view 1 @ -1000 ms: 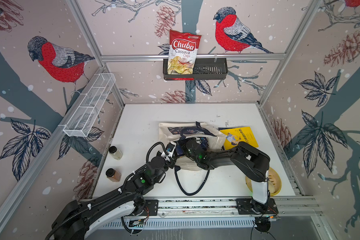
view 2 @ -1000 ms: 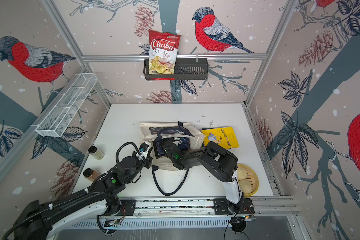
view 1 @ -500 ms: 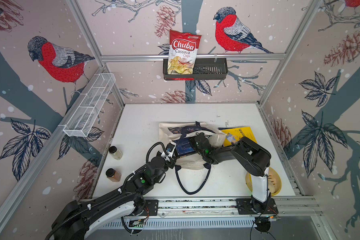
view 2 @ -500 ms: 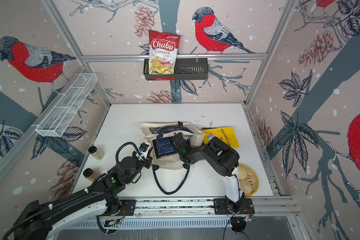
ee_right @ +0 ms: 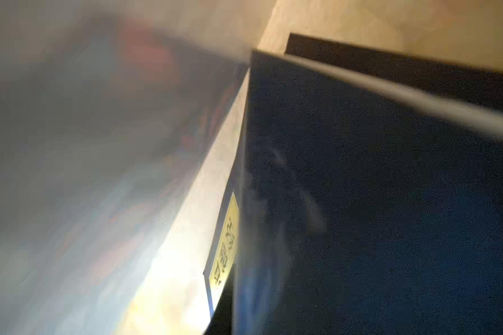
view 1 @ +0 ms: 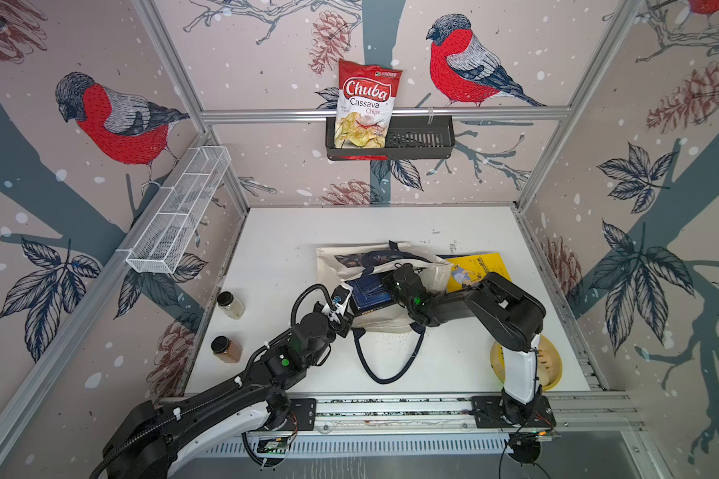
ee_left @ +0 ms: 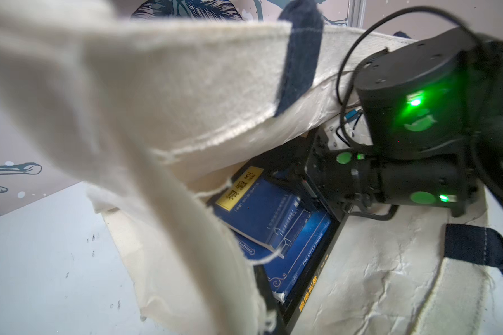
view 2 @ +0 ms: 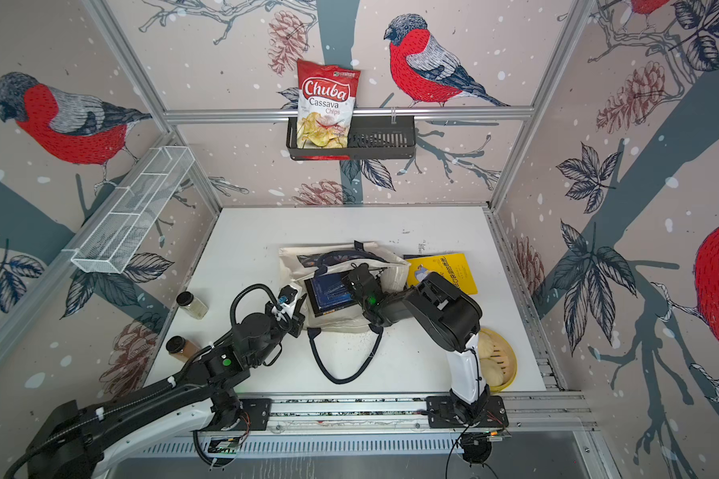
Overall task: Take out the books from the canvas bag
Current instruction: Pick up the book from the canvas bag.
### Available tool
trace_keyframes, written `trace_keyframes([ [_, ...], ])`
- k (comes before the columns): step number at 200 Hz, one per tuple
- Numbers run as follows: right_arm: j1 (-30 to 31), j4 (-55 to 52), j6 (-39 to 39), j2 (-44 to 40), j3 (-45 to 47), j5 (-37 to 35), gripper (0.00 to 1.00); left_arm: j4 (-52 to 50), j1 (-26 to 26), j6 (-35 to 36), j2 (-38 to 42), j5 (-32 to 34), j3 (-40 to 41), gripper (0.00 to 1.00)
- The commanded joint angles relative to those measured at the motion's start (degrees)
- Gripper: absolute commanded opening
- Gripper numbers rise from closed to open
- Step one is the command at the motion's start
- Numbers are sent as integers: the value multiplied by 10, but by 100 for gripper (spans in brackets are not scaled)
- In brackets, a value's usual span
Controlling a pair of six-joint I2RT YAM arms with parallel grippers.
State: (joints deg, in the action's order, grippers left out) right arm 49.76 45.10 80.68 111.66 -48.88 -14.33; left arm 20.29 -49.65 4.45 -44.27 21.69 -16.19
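The cream canvas bag (view 1: 395,321) sits on the white table, mouth open upward. My left gripper (view 1: 343,306) is shut on the rim at the mouth and holds it up; cloth drapes over that gripper in the left wrist view. Inside lie stacked navy books (view 1: 368,292): a yellow-labelled one (ee_left: 259,208) on "The Little Prince" (ee_left: 299,249), over a black one (ee_left: 311,290). My right gripper (view 1: 389,281) reaches into the mouth and is shut on the top book's edge (ee_right: 360,203). A yellow book (view 1: 478,267) lies outside, right of the bag.
One navy strap (view 1: 387,356) loops over the table in front of the bag. Two spice jars (view 1: 231,305) (view 1: 225,348) stand at the left edge. A yellow plate (view 1: 551,365) sits by the right arm's base. A chips bag (view 1: 364,108) hangs in a basket on the back wall.
My right gripper has drawn back to the right inside the bag mouth, uncovering more of the navy books, and its jaws have closed. The left arm has held still.
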Motion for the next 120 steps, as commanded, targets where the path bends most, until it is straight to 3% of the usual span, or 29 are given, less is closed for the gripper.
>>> trace_keyframes([
  [1,31,-27,-45,-64,24,-1,0,43,-1,-4,4,20,-3,0],
  [54,93,-131,-115,-260,104,-68,0,36,-1,-9,9,46,-7,0],
  [96,174,-249,-206,-460,131,-200,0,25,-1,-14,2,68,-13,0],
  [120,182,-277,-261,-573,133,-232,0,17,-1,-14,-5,72,-19,0],
])
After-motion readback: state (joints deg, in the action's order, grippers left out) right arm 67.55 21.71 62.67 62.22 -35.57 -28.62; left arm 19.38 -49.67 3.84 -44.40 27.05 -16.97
